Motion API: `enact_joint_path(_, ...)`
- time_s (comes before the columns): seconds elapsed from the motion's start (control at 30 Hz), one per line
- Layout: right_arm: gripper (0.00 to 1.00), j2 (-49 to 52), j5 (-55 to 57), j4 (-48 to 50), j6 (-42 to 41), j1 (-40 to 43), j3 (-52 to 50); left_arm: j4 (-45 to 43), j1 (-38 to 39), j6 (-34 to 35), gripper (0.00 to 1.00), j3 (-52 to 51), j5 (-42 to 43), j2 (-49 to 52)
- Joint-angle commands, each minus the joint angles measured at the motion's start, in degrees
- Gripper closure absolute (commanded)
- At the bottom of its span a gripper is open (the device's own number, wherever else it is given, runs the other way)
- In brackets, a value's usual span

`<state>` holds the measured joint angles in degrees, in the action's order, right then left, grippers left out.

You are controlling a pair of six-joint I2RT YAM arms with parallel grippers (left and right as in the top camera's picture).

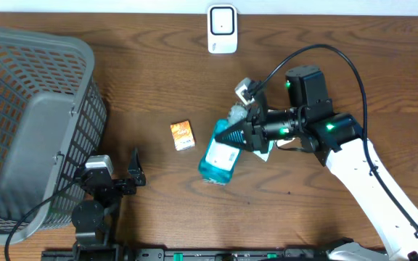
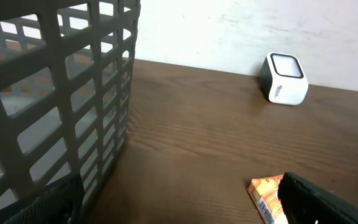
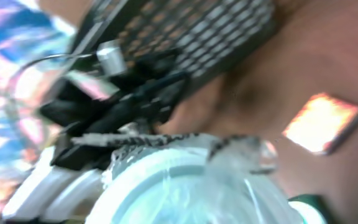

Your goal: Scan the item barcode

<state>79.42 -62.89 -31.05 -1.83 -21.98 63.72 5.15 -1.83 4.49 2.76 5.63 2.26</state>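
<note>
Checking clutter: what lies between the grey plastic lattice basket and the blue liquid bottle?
Overhead view: a small orange packet on the brown wooden table.

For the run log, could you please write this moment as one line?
left gripper: open, beside basket | right gripper: at blue bottle, grip unclear | scanner: far from bottle

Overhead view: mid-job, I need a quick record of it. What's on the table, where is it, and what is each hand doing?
scanner: white, at the far table edge
bottle: teal, lying mid-table
orange box: left of the bottle, apart from it
basket: grey mesh, far left
right hand: at the bottle's upper end; grip unclear, wrist view blurred
left hand: open, beside the basket, holding nothing
barcode: not visible in any view
</note>
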Motion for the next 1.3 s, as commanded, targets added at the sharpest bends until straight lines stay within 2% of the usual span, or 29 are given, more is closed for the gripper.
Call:
enact_joint_path(0.0, 0.94, -1.20, -10.99, -1.40, 0.26, 0.20, 1.60, 1.27, -0.09, 0.50, 0.02, -1.20, 0.28, -0.04)
enact_joint_path(0.23, 0.91, -1.20, -8.96, -1.11, 4.79, 0.20, 1.60, 1.27, -0.09, 0.48, 0.02, -1.20, 0.31, -0.04)
enact_joint_path(0.47, 0.94, -1.18, 22.05, 3.04, 6.21, -1.31, 1.60, 1.27, -0.09, 0.48, 0.02, -1.20, 0.31, -0.04)
enact_joint_path(0.63, 0.97, -1.14, 32.22, 8.11, 9.62, -3.96, 1.60, 1.27, -0.09, 0.50, 0.02, -1.20, 0.28, -0.04)
enact_joint_path(0.8, 0.90, -0.07, 48.13, 11.50, 11.23, -5.60, 1.60, 1.27, -0.09, 0.48, 0.02, -1.20, 0.28, -0.04)
enact_joint_path(0.93, 0.85, 2.45, 56.33, 16.90, 14.23, -6.10, 1.62, 1.27, -0.09, 0.50, 0.02, -1.20, 0.28, -0.04)
enact_joint_path(1.13, 0.79, 10.25, 66.93, 25.29, 16.90, -6.19, 3.28, 1.25, -0.09, 0.50, 0.02, -1.20, 0.28, -0.04)
enact_joint_path(1.27, 0.79, 18.60, 73.66, 26.14, 19.89, -6.21, 10.54, 1.27, -0.09, 0.48, 0.02, -1.20, 0.28, -0.04)
